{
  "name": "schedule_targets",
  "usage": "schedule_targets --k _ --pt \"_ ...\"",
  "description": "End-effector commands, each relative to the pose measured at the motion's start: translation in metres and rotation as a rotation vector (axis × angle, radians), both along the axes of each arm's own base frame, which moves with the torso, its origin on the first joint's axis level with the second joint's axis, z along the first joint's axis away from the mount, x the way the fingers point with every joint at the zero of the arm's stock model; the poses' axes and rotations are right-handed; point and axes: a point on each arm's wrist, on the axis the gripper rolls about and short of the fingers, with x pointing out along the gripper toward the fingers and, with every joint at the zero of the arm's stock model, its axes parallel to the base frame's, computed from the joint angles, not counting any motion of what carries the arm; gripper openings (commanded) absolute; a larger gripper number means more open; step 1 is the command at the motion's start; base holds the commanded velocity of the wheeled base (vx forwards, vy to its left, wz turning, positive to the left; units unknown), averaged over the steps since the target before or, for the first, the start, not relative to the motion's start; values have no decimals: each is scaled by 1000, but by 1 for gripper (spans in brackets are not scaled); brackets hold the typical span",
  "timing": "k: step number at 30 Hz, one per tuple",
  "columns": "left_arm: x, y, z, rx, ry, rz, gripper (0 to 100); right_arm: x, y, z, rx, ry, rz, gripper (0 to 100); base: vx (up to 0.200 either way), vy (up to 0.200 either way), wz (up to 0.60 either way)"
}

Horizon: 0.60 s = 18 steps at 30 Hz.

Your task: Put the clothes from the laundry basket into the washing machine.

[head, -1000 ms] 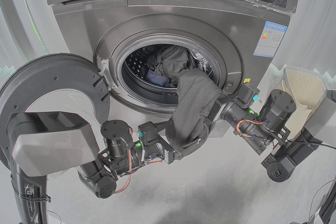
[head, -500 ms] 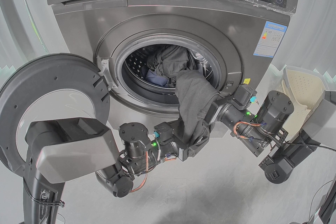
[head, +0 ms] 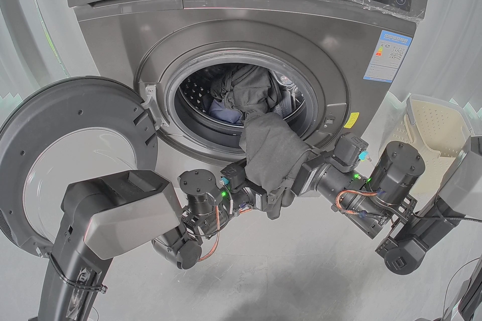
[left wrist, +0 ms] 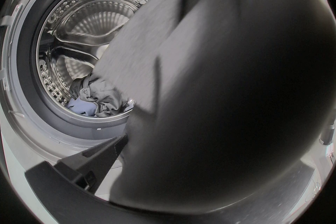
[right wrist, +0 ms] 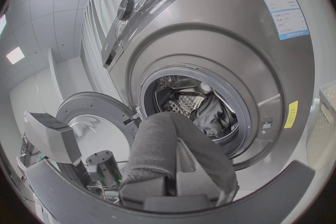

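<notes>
Washing machine (head: 241,31): door (head: 75,116) swung wide to the left, drum mouth open above its lower rim. Dark garment (head: 268,151): held in right claw, between the fingers of left claw (head: 263,194), long axis rising from them to the rim, upper end pointing into the drum. Grip of either claw: left open, right closed on the cloth. Laundry basket (head: 439,131): far right.

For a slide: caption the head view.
Right end effector holds a dark garment at the open washing machine, left end effector open around it.
</notes>
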Motion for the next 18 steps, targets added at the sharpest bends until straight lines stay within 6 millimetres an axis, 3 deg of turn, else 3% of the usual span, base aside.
schedule_targets --k 1,6,7,12,18 --pt "5 4 -7 5 11 14 100 -6 -1 5 13 -5 10 0 0 0 0" --pt "5 4 -6 3 10 15 100 -7 -1 5 17 -1 18 0 0 0 0" --pt "5 4 -6 1 9 20 0 -7 -1 5 17 -1 18 0 0 0 0" --pt "6 5 0 -13 2 31 0 -7 -1 6 20 -4 16 0 0 0 0" --pt "8 18 29 -52 -43 56 0 -5 -4 10 27 -14 7 0 0 0 0"
